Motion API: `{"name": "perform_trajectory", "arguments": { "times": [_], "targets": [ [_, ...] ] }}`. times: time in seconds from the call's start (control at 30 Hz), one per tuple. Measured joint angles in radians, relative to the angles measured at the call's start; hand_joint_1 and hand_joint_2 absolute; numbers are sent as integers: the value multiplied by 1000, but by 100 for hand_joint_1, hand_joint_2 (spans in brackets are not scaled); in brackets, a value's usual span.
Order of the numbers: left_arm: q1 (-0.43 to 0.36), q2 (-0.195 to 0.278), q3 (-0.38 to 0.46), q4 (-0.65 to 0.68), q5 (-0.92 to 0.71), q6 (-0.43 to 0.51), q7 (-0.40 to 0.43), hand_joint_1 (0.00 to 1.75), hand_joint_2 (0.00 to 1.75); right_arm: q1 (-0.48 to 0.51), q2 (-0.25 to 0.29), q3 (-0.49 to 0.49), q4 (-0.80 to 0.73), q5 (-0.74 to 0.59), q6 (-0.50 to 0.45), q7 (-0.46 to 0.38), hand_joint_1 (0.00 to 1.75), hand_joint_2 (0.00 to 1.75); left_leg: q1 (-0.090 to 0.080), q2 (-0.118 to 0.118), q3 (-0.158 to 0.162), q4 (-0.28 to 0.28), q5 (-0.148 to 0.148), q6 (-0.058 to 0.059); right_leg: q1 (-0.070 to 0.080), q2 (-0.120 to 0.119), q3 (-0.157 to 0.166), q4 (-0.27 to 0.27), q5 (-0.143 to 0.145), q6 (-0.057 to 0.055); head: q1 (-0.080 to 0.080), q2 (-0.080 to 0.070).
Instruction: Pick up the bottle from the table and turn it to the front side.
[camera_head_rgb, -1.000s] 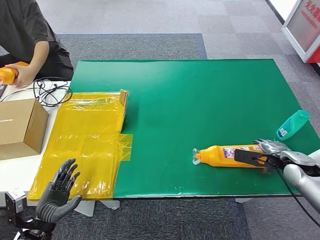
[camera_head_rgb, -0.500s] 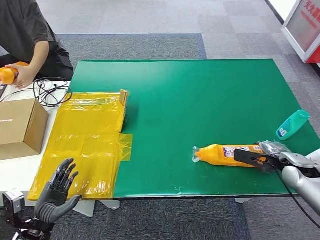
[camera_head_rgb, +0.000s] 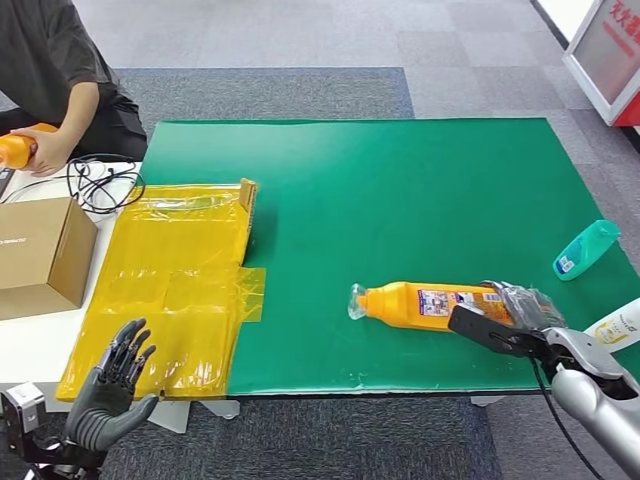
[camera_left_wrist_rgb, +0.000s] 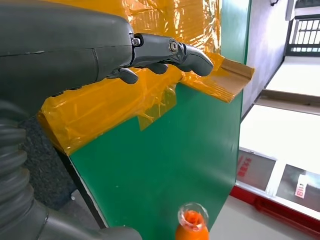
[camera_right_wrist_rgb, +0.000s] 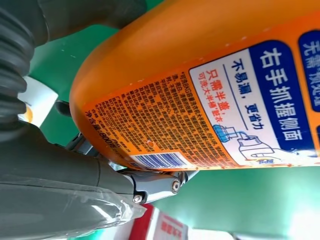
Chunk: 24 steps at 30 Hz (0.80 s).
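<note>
A: Where is the orange plastic bottle with the clear cap (camera_head_rgb: 423, 304)?

B: In the head view it is held on its side at the lower right of the frame, above the green table mat (camera_head_rgb: 377, 200), cap end toward the frame's left. Its printed label with blue panels and a barcode faces the camera in the right wrist view (camera_right_wrist_rgb: 211, 100).

A: And the right hand (camera_head_rgb: 521, 325)?

B: It comes in from the lower right corner, and its dark fingers (camera_head_rgb: 483, 330) are wrapped about the bottle's base end. In the right wrist view a grey finger (camera_right_wrist_rgb: 124, 185) sits against the bottle's underside. So the fingers are clamped on the bottle.

A: The left hand (camera_head_rgb: 113, 385)?

B: Lower left of the head view, off the table's near edge, fingers spread apart, nothing in it. In the left wrist view its fingers (camera_left_wrist_rgb: 170, 50) stretch out over the yellow plastic sheeting (camera_head_rgb: 173, 290).

A: Anything else on the table?

B: A teal plastic bottle (camera_head_rgb: 587, 249) lies at the right edge of the frame, well apart from the orange one. A white bottle (camera_head_rgb: 619, 325) shows just beside the right arm. At the upper left, a person in a dark top (camera_head_rgb: 53, 60) holds a small orange object (camera_head_rgb: 16, 150), near a tangle of black cable (camera_head_rgb: 102, 182) and a brown cardboard box (camera_head_rgb: 41, 255).
</note>
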Motion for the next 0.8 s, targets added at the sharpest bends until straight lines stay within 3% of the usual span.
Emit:
{"name": "perform_trajectory", "arguments": {
  "times": [0.3, 0.57, 0.67, 0.8],
  "targets": [
    [-24, 2, -69, -13, 13, 23, -20, 0, 175, 70, 161, -79, -121, -85, -93, -91, 175, 175, 0, 0, 1, 0, 0, 0, 1, 0, 0, 0, 0, 0, 0, 0],
    [-29, 14, -106, -19, 26, 33, -23, 0, 175, 80, 212, -101, -136, -100, -96, -97, 175, 175, 0, 0, 1, 0, 0, 0, 0, 0, 0, 0, 0, 0, 0, 0],
    [-36, 22, -128, -22, 24, 43, -33, 0, 175, 81, 242, -107, -136, -164, -88, -120, 175, 175, 0, 0, 1, 0, 0, 0, 0, 0, 0, 0, 0, 0, 0, 0],
    [-76, 43, -198, -23, 25, 73, -40, 0, 175, 77, 323, -105, -132, -301, -57, -138, 175, 175, 1, 0, 1, 0, 1, -1, 1, 0, 0, 0, 0, 0, 0, 0]
  ]
}}
